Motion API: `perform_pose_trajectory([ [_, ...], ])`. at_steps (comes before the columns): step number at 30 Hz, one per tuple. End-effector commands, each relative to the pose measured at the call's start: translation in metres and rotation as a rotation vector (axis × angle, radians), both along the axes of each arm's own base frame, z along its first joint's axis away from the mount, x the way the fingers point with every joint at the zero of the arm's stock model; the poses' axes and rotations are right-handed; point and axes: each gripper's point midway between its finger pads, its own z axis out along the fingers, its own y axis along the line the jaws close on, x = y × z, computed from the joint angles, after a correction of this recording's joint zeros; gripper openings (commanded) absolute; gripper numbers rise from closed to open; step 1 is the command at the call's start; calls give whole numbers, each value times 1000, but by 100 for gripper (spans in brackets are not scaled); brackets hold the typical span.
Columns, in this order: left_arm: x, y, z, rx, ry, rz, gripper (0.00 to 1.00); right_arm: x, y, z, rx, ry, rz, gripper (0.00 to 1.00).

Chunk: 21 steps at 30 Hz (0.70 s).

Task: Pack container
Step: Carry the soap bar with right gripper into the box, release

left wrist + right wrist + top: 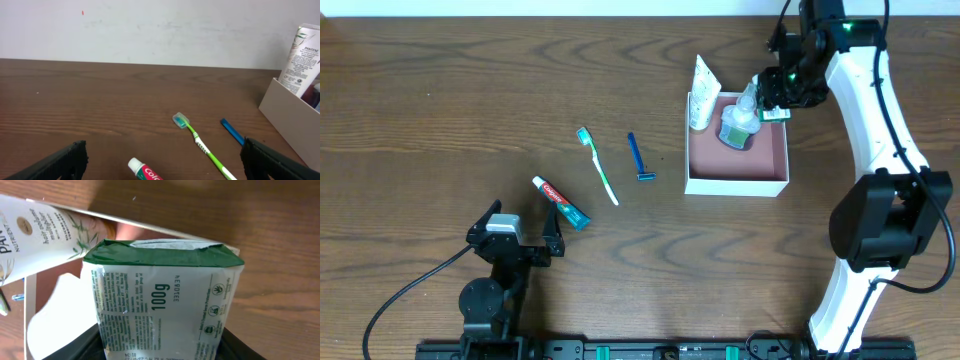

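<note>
The container (780, 150) is a square white-walled box with a pink inside, at the right of the table. A white Pantene tube (703, 95) leans at its left wall and a clear bottle of green liquid (738, 122) lies inside. My right gripper (775, 100) hovers over the box's far right corner, letting go of a green-and-white soap packet (160, 305). My left gripper (525, 240) stands open near the table's front left, just in front of a toothpaste tube (145, 171). In the left wrist view the container wall (290, 117) shows at far right.
A green toothbrush (598, 165) and a blue razor (640, 158) lie on the brown wooden table between the toothpaste (560, 203) and the container. The toothbrush (200, 145) and razor (231, 131) lie ahead of the left fingers (60, 162).
</note>
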Motion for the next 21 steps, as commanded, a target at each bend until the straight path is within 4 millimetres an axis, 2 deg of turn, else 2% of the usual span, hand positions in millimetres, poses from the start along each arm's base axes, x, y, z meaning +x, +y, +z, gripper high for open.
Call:
perform_pose_trajectory([
  [1,1,2,-17,-3,40,9,98,-5,7,7,16,-7,-3,54],
  [13,1,2,-17,-3,40,9,98,-17,6,-17,12,51,-4,56],
  [21,1,2,-17,-3,40,9,98,-17,6,-19,11,53,-3,59],
])
